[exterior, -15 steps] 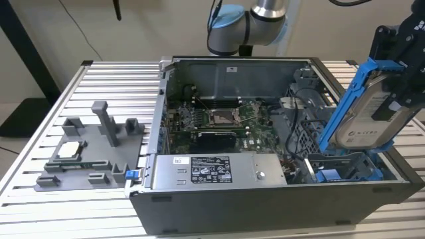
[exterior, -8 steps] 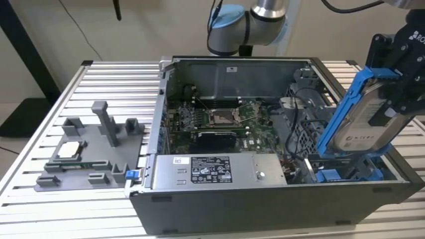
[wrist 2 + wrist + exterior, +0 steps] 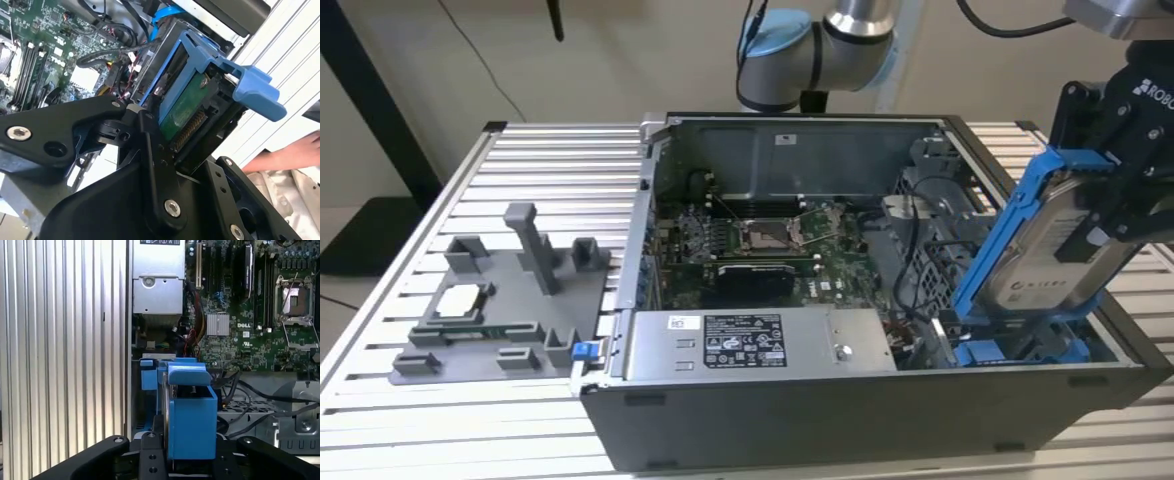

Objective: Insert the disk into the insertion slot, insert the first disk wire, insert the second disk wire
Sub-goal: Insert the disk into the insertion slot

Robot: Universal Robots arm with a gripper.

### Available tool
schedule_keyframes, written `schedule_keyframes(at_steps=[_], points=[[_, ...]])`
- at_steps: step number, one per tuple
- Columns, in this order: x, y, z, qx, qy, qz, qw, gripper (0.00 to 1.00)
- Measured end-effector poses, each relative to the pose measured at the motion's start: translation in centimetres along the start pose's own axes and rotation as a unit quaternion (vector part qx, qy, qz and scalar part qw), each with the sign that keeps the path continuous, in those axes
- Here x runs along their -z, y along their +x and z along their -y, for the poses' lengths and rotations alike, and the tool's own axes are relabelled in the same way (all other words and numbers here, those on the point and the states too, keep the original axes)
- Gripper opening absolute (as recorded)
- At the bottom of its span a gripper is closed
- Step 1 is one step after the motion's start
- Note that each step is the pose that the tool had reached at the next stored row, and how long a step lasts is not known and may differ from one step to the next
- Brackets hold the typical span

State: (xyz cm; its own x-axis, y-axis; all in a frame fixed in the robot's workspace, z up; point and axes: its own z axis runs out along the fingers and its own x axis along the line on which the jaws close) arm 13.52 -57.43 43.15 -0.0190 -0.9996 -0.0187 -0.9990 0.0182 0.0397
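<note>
My jaws are closed on the disk (image 3: 1051,250), clamped across its broad faces near the upper end. The disk sits in its blue carrier (image 3: 191,412) and is held off the desk at a tilt. Its upper end leans toward the exterior view's right, and its lower end is down inside the open computer case (image 3: 854,400).

The lower end is at the insertion slot (image 3: 1001,342), in the case corner on the exterior view's right, on the side nearest that camera. More blue plastic shows down there. I cannot tell whether the disk's edge has entered the slot or only sits at its mouth.

In the second wrist view, the disk's green circuit board (image 3: 184,111) faces the camera. The carrier's blue tab (image 3: 256,89) juts out past it.

The case lies on the slatted metal desk (image 3: 547,160), open side up. The motherboard (image 3: 767,235) is mid-case. A grey power-supply box (image 3: 747,342) with a white sticker runs along the near wall, to the exterior view's left of the slot. Black cables (image 3: 260,392) lie loose between the motherboard and the drive cage.

A grey fixture (image 3: 507,300) stands on the desk at the exterior view's left, just beside the case and well apart from the disk.

A person's hand (image 3: 295,150) shows in the second wrist view, beyond the case edge and apart from the disk.
</note>
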Motion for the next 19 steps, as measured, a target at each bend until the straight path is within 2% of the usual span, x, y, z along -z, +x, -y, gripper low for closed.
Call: schedule_keyframes(at_steps=[19], points=[[-2.64, 0.06, 0.12, 0.0, 0.0, 0.0001, 1.0, 0.0]])
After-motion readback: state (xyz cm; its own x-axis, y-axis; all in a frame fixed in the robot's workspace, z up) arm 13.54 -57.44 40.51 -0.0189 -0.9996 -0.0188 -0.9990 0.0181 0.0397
